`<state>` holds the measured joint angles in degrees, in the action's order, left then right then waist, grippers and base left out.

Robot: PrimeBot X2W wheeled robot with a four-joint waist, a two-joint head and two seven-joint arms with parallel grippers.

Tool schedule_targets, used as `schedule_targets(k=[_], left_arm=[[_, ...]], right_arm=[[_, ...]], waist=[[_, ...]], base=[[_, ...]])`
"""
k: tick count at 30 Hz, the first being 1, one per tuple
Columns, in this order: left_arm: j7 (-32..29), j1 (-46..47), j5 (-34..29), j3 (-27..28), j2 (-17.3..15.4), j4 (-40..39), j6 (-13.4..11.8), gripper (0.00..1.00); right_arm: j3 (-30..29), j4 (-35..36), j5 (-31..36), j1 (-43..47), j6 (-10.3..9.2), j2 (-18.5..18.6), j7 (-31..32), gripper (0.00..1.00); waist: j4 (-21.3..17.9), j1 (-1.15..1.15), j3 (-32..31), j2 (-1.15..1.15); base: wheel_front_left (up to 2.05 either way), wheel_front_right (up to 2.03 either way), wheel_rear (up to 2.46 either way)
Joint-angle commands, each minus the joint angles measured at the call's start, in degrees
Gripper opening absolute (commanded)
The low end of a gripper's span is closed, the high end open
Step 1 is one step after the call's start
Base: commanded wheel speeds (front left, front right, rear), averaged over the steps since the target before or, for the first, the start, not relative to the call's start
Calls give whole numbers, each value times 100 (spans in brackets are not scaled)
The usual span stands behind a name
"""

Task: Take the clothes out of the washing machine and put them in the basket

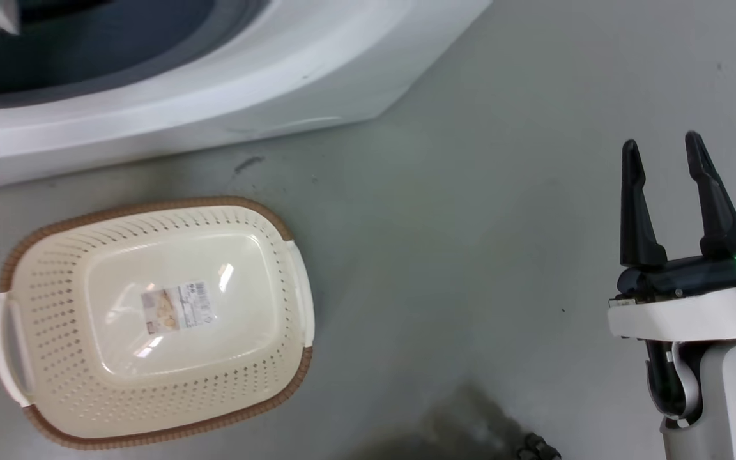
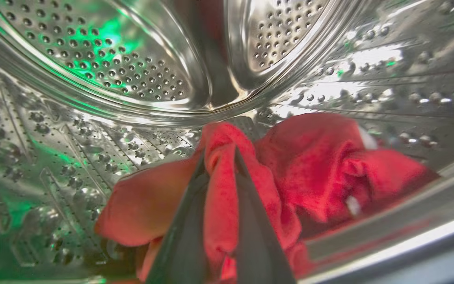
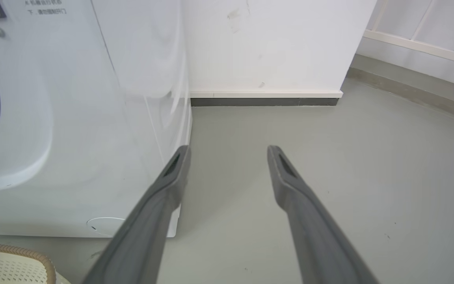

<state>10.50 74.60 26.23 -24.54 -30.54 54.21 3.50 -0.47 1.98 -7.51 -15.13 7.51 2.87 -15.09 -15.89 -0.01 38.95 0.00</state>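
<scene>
Inside the washer, the left gripper is clamped on a fold of the red clothes, heaped low in it. The basket stands just before the washer. The right gripper, spread wide and empty, hovers off the washer's right corner.

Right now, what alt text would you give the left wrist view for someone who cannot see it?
The left jaws, two dark fingers rising from the bottom edge, are closed on a fold of the bright red clothes, heaped low in the washing machine's perforated steel drum. Green light glints on the metal.
</scene>
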Motion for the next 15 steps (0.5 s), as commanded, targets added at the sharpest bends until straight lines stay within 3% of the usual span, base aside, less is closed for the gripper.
schedule_targets(k=[1,6,11,15], left_arm=[[154,-153,37,32,56,35,-25,0],[469,-845,71,180,339,-195,-138,0],[468,-1857,-210,732,484,-1618,-358,0],[471,-2592,-506,1175,692,-2601,-370,0]], right_arm=[[-28,-20,59,54,-5,2,-12,100],[-105,-117,219,218,-5,2,-12,100],[-135,-177,316,354,-4,1,-12,100],[-160,-250,397,471,-5,4,-12,100]], waist=[[255,1,-378,0],[433,1,-844,0],[591,1,-1205,0],[737,1,-1490,0]], base=[[0,0,0],[0,0,0],[0,0,0],[0,0,0]])
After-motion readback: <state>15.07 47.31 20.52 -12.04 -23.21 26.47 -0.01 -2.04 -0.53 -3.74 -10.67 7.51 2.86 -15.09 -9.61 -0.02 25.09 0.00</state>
